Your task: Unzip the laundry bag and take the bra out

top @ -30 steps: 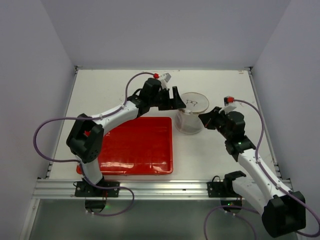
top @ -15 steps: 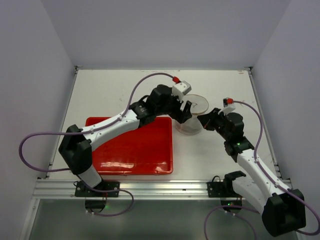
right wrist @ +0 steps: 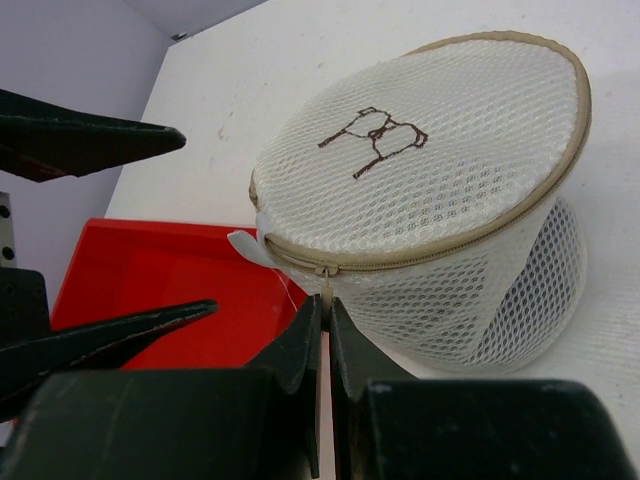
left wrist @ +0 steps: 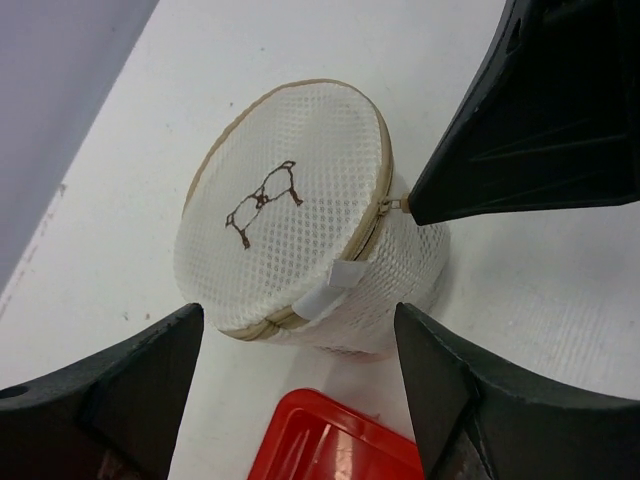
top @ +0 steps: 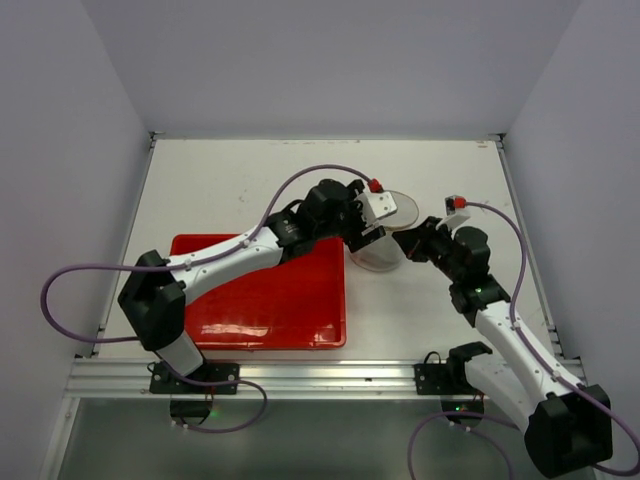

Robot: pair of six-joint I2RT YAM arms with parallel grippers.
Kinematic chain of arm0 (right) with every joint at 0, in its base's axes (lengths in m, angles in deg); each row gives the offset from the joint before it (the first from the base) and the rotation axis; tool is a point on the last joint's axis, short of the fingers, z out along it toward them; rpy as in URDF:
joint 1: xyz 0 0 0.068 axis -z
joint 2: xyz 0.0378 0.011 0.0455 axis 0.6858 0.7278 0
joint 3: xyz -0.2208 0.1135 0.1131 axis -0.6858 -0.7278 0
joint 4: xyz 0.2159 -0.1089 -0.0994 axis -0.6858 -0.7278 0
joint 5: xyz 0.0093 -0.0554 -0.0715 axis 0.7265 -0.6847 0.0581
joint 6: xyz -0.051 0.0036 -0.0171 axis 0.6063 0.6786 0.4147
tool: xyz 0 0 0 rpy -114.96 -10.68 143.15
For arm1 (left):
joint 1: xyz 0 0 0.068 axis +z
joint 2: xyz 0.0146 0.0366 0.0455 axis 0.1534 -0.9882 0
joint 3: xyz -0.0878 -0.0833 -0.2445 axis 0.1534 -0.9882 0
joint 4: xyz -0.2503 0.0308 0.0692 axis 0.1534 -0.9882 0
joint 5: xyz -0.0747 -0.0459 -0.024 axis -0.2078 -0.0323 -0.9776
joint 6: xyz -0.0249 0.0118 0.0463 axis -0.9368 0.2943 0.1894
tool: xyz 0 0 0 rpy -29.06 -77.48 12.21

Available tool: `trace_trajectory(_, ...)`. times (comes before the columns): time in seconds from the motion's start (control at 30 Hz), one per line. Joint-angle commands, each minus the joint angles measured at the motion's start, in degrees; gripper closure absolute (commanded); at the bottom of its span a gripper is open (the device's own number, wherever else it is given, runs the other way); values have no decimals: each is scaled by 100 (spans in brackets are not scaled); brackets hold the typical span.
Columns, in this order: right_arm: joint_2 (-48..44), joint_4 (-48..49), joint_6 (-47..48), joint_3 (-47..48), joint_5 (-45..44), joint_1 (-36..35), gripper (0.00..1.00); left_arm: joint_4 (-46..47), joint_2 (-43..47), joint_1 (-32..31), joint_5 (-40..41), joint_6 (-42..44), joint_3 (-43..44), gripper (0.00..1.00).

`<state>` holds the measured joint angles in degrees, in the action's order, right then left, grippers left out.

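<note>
My right gripper (right wrist: pixel 325 312) pinches the zip pull (right wrist: pixel 323 277); my left gripper (left wrist: pixel 298 318) gapes astride the bag (right wrist: pixel 430 170). Clamp, then draw round its rim (right wrist: pixel 455 243).

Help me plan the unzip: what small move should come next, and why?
Probably close the left gripper on the laundry bag to steady it: its open jaws straddle the bag, the right gripper pinches the zipper pull, and the zip is shut.
</note>
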<state>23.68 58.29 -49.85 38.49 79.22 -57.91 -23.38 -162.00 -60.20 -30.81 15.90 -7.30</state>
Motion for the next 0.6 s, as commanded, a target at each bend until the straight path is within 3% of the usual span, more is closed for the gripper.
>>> trace_trajectory(0.0,-122,133,95,-24,197,-15,100,583,-103,13,-127,1035,-143,20)
trace_trajectory(0.33,-96,124,147,37,347,-15,100,1059,-429,13,-697,1423,-135,23)
trace_trajectory(0.57,-61,230,130,-42,285,-15,100,1226,-648,5,-1023,1317,-108,31)
